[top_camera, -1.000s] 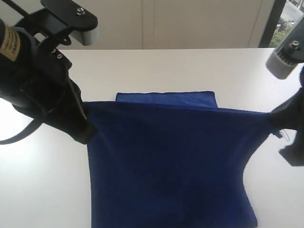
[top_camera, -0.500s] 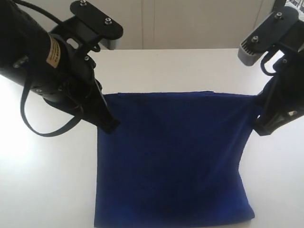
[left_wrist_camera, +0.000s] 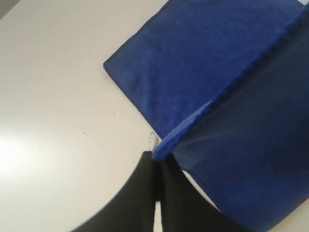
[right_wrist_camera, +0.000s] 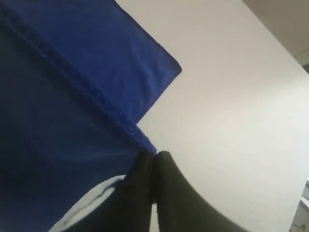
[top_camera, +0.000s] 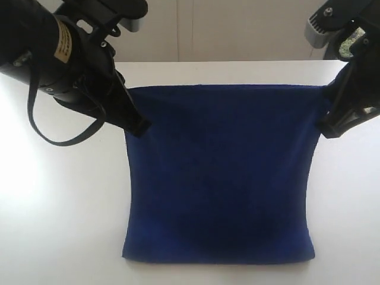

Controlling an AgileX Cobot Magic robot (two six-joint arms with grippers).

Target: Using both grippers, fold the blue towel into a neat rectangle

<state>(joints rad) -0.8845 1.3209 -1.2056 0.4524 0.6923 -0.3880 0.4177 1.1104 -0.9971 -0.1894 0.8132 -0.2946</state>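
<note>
Fingers of the left hand (left_wrist_camera: 155, 162) are pressed tight on one upper corner of the blue towel (top_camera: 219, 172); the right hand (right_wrist_camera: 153, 162) pinches the other corner likewise. In the exterior view they hold it at 10 and 2 o'clock, with the edge stretched between them. The rest falls toward 6 o'clock, and a lower layer lies flat on the desk (top_camera: 59, 225). The cloth seems light, soft and limp, so corners are the sensible hold. The yellow sticker (top_camera: 61, 43) on the left arm is unreadable, and the white tag (left_wrist_camera: 152, 140) shows no writing.
</note>
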